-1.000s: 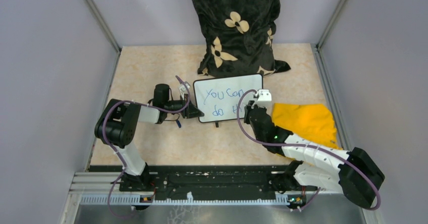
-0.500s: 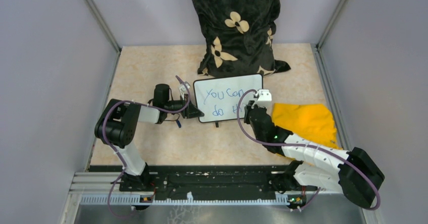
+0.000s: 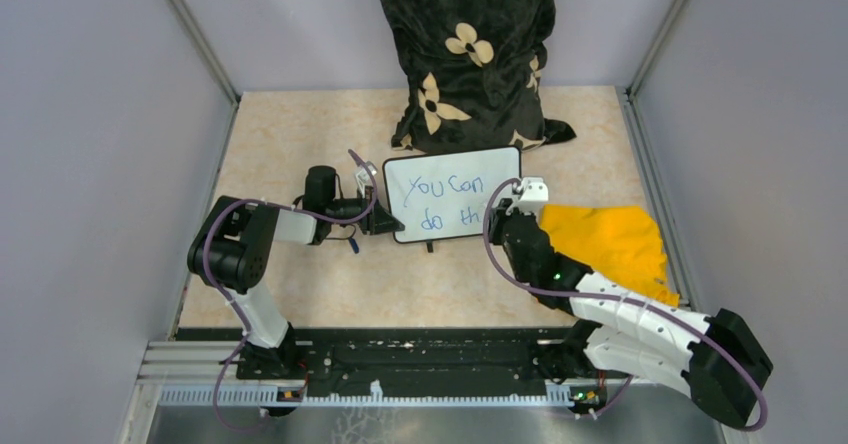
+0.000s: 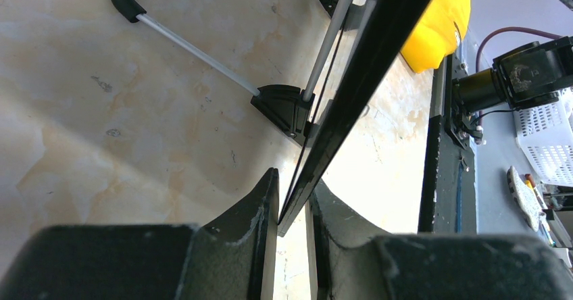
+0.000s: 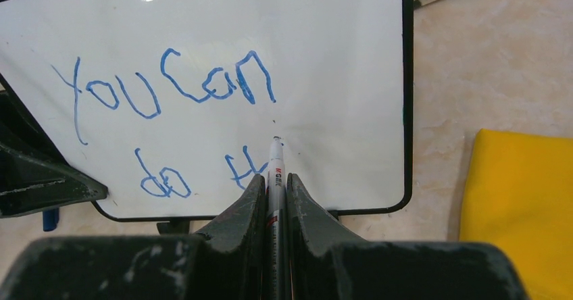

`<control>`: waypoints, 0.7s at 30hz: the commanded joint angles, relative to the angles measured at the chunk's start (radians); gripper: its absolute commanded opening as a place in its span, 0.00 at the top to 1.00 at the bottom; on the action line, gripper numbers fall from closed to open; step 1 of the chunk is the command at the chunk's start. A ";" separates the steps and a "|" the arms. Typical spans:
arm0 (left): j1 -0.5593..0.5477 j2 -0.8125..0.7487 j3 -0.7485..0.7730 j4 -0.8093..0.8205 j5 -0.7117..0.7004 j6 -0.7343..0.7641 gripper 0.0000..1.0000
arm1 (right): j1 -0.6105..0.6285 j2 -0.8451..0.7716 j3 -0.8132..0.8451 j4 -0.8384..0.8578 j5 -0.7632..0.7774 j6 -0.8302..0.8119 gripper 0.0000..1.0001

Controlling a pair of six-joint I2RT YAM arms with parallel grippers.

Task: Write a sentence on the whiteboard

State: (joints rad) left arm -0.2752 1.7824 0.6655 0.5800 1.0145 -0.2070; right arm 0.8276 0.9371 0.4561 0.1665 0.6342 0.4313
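Observation:
The whiteboard [image 3: 455, 164] stands upright in the middle of the table, tilted back on its feet. The sentence [image 5: 203, 90] is in blue and reads "You Can" above "do th". My left gripper [image 3: 385, 222] is shut on the board's left edge; the left wrist view shows the black frame [image 4: 378, 50] between my fingers [image 4: 260, 205]. My right gripper [image 5: 273, 178] is shut on a white marker [image 5: 275, 161]. The marker's tip is at the board just right of "th". In the top view the right gripper [image 3: 503, 222] is at the board's lower right.
A yellow cloth [image 3: 605, 239] lies right of the board, beside my right arm. A black cushion with cream flowers [image 3: 470, 54] stands against the back wall behind the board. A small blue piece [image 3: 355, 246] lies under my left gripper. Grey walls close in both sides.
My right arm has shifted a little to the right, and the letters "th" now show clear of it. The left arm and the board have not moved.

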 commanded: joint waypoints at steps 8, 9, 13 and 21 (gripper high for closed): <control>-0.005 0.021 0.017 -0.003 -0.019 0.032 0.74 | -0.010 0.001 -0.025 0.005 -0.025 0.029 1.00; -0.005 0.021 0.018 -0.003 -0.018 0.032 0.74 | -0.010 0.004 -0.023 0.005 -0.025 0.028 1.00; -0.006 0.021 0.020 -0.003 -0.019 0.032 0.74 | -0.010 0.018 -0.018 0.013 -0.023 0.025 1.00; -0.006 0.020 0.018 -0.005 -0.019 0.032 0.74 | -0.009 0.048 -0.004 0.038 -0.013 0.019 1.00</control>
State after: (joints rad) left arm -0.2752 1.7824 0.6655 0.5800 1.0145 -0.2066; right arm 0.8276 0.9745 0.4309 0.1429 0.6144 0.4488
